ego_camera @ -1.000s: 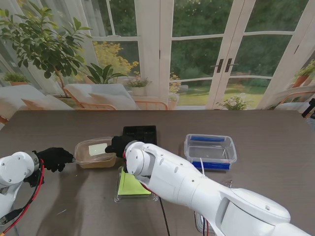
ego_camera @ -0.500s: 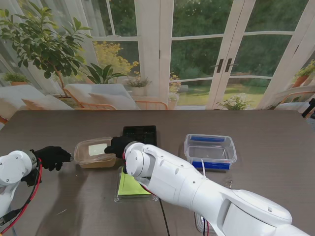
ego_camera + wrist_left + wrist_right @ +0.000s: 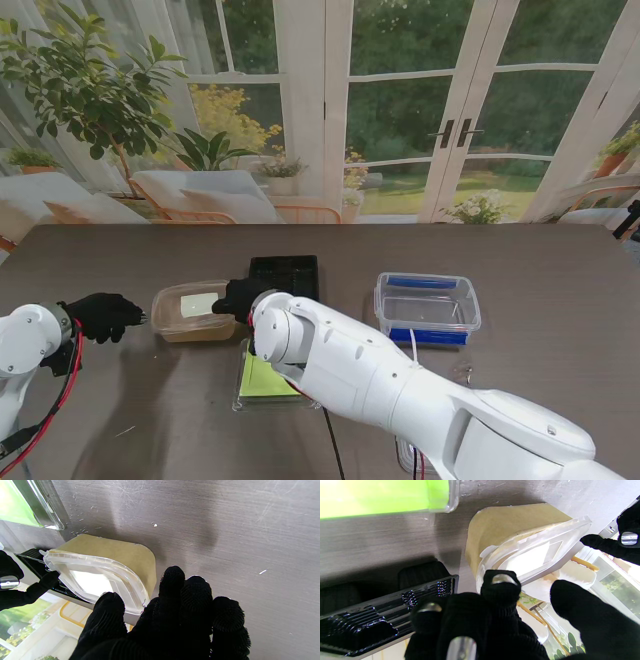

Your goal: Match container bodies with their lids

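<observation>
1. Table (image 3: 560, 260) is carrying four containers: one blue-clipped box (image 3: 427, 307), one black tray (image 3: 284, 272), one green-lidded box (image 3: 265, 380), one tan tub (image 3: 190, 312).
2. Right hand (image 3: 240, 296) is touching the tub's clear lid (image 3: 96, 580), fingers spread.
3. Left hand (image 3: 103, 316) is sitting slightly farther left than before, fingers together, off the tub.

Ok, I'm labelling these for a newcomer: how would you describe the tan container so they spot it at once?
On the grey table, look toward my left side, between the two black-gloved hands. The tan container sits there beside a black tray. It alone has beige walls under a clear lid; its neighbours are black, green or blue-trimmed.
</observation>
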`<action>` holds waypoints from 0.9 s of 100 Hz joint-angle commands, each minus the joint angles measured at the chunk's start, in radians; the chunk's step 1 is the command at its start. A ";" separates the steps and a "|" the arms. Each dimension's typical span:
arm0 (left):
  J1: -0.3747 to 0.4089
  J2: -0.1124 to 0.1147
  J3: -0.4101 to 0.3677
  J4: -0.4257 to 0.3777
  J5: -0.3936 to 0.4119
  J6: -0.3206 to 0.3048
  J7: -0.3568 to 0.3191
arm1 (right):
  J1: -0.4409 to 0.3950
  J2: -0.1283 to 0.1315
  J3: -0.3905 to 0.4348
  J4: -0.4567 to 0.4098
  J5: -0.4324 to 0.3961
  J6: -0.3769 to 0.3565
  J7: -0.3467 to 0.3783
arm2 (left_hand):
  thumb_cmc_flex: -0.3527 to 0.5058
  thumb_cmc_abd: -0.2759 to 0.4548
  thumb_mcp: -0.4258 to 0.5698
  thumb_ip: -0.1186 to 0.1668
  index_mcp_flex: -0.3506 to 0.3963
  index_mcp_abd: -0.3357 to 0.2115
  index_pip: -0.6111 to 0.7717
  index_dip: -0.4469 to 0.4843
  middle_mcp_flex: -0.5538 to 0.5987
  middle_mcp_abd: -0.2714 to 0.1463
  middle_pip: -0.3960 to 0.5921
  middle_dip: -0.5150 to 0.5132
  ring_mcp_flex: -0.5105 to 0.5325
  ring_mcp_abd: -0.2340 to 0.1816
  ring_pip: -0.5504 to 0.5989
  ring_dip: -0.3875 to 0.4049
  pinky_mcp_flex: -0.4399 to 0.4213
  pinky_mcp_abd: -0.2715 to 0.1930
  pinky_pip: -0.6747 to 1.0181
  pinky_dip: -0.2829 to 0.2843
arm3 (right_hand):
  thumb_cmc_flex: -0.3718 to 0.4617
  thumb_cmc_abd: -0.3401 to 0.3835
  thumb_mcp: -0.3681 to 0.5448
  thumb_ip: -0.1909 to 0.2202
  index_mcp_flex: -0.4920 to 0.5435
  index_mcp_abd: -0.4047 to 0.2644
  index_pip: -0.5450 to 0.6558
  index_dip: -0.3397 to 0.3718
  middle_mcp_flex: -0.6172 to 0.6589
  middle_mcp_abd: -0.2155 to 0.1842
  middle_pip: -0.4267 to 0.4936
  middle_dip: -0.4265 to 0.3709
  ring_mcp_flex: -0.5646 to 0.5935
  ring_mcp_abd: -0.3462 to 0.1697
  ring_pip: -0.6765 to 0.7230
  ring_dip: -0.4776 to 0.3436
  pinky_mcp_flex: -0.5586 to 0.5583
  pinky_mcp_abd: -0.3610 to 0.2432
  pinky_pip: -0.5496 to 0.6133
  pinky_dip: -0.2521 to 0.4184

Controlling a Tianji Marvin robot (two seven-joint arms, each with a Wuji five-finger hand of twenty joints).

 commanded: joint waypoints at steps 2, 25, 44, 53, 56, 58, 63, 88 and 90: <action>-0.003 -0.002 0.002 0.005 -0.011 -0.011 -0.012 | -0.017 0.008 0.001 -0.028 -0.009 0.008 0.007 | -0.023 0.027 0.001 0.034 0.016 -0.022 0.005 0.005 0.011 0.010 0.024 0.024 0.034 -0.020 0.040 0.001 0.007 0.010 0.056 -0.007 | -0.046 -0.001 -0.017 -0.020 0.014 -0.022 -0.001 -0.003 0.097 0.082 0.030 -0.012 0.007 -0.102 0.075 0.001 0.601 0.000 0.197 -0.019; -0.007 -0.008 0.016 0.016 -0.040 -0.032 0.020 | -0.036 0.035 0.005 -0.083 -0.032 0.033 0.000 | -0.019 0.026 0.001 0.034 0.021 -0.051 0.006 0.006 0.015 0.006 0.044 0.044 0.036 -0.023 0.056 0.005 0.008 0.006 0.065 -0.008 | -0.047 -0.003 -0.013 -0.020 0.017 -0.026 -0.003 -0.004 0.097 0.084 0.031 -0.011 0.007 -0.100 0.076 0.001 0.601 0.000 0.197 -0.019; -0.015 -0.012 0.028 0.024 -0.054 -0.046 0.040 | -0.047 0.047 0.007 -0.109 -0.044 0.044 -0.005 | -0.018 0.026 0.000 0.034 0.024 -0.051 0.007 0.007 0.012 0.007 0.051 0.056 0.035 -0.023 0.063 0.006 0.007 0.007 0.067 -0.009 | -0.048 -0.004 -0.012 -0.021 0.019 -0.027 -0.005 -0.005 0.097 0.083 0.031 -0.011 0.007 -0.100 0.076 0.002 0.601 0.000 0.197 -0.019; -0.018 -0.013 0.034 0.028 -0.056 -0.051 0.049 | -0.049 0.047 0.006 -0.108 -0.048 0.043 -0.007 | -0.018 0.026 0.000 0.034 0.018 -0.050 0.004 0.006 0.012 0.009 0.051 0.058 0.035 -0.021 0.064 0.006 0.007 0.006 0.067 -0.010 | -0.048 -0.004 -0.012 -0.021 0.020 -0.027 -0.005 -0.005 0.097 0.083 0.031 -0.010 0.007 -0.100 0.075 0.002 0.601 0.000 0.197 -0.019; -0.019 -0.013 0.036 0.030 -0.055 -0.054 0.051 | -0.050 0.047 0.006 -0.107 -0.049 0.042 -0.008 | -0.018 0.026 0.000 0.034 0.020 -0.050 0.005 0.006 0.012 0.008 0.051 0.058 0.035 -0.021 0.064 0.006 0.006 0.006 0.067 -0.010 | -0.048 -0.004 -0.011 -0.021 0.020 -0.028 -0.006 -0.005 0.097 0.082 0.031 -0.010 0.007 -0.101 0.075 0.002 0.601 0.000 0.197 -0.019; -0.020 -0.014 0.037 0.030 -0.055 -0.055 0.052 | -0.050 0.047 0.005 -0.107 -0.051 0.041 -0.009 | -0.018 0.026 0.000 0.034 0.020 -0.052 0.005 0.006 0.012 0.006 0.050 0.058 0.035 -0.021 0.064 0.006 0.006 0.006 0.067 -0.010 | -0.047 -0.004 -0.011 -0.021 0.020 -0.028 -0.006 -0.005 0.097 0.081 0.031 -0.010 0.007 -0.101 0.075 0.002 0.601 0.000 0.197 -0.019; -0.020 -0.014 0.038 0.032 -0.054 -0.058 0.056 | -0.051 0.046 0.004 -0.105 -0.053 0.039 -0.011 | -0.018 0.025 0.000 0.034 0.019 -0.048 0.005 0.006 0.011 0.009 0.050 0.059 0.034 -0.021 0.064 0.005 0.006 0.006 0.067 -0.010 | -0.047 -0.004 -0.011 -0.021 0.022 -0.028 -0.006 -0.005 0.097 0.083 0.031 -0.011 0.007 -0.101 0.075 0.002 0.601 0.000 0.197 -0.019; -0.017 -0.015 0.040 0.027 -0.055 -0.057 0.057 | -0.068 0.055 0.002 -0.127 -0.063 0.038 -0.015 | -0.019 0.027 -0.001 0.034 0.022 -0.050 0.006 0.007 0.013 0.010 0.049 0.060 0.033 -0.019 0.063 0.005 0.003 0.007 0.066 -0.011 | -0.048 -0.005 -0.009 -0.021 0.023 -0.028 -0.006 -0.005 0.097 0.083 0.031 -0.010 0.007 -0.099 0.076 0.002 0.601 0.000 0.197 -0.019; -0.016 -0.014 0.040 0.026 -0.056 -0.056 0.056 | -0.069 0.055 0.002 -0.130 -0.064 0.039 -0.014 | -0.019 0.027 -0.001 0.034 0.024 -0.050 0.006 0.007 0.013 0.010 0.049 0.060 0.033 -0.019 0.063 0.005 0.003 0.007 0.065 -0.011 | -0.048 -0.005 -0.009 -0.021 0.023 -0.028 -0.006 -0.005 0.097 0.083 0.031 -0.010 0.007 -0.100 0.075 0.002 0.601 0.000 0.197 -0.019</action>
